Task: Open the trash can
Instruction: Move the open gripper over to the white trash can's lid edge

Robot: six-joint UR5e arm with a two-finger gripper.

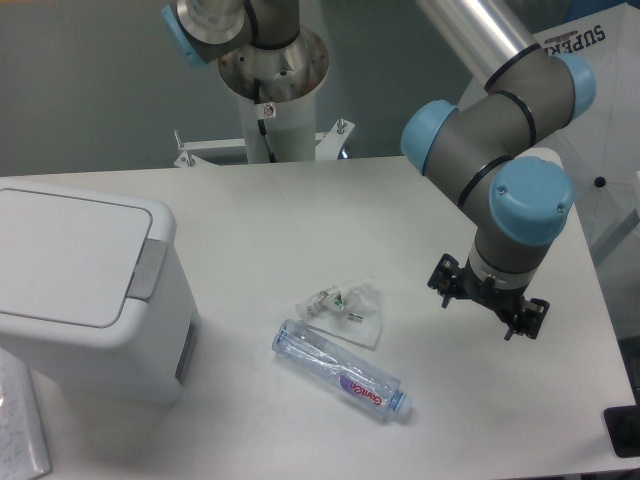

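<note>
The trash can (95,300) is a large white boxy bin at the left of the table. Its flat white lid (65,250) lies shut, with the grey push-button tab (151,269) on its right edge. My gripper (487,300) hangs over the right side of the table, pointing down, far to the right of the bin. Two black fingertips (445,280) show apart on either side of the wrist, with nothing between them. The wrist hides most of the gripper's body.
A clear plastic bottle (340,371) lies on its side in the middle front of the table. A crumpled clear wrapper (345,305) lies just behind it. The robot's base column (272,100) stands at the table's back edge. A papery object (20,430) sits at the front left corner.
</note>
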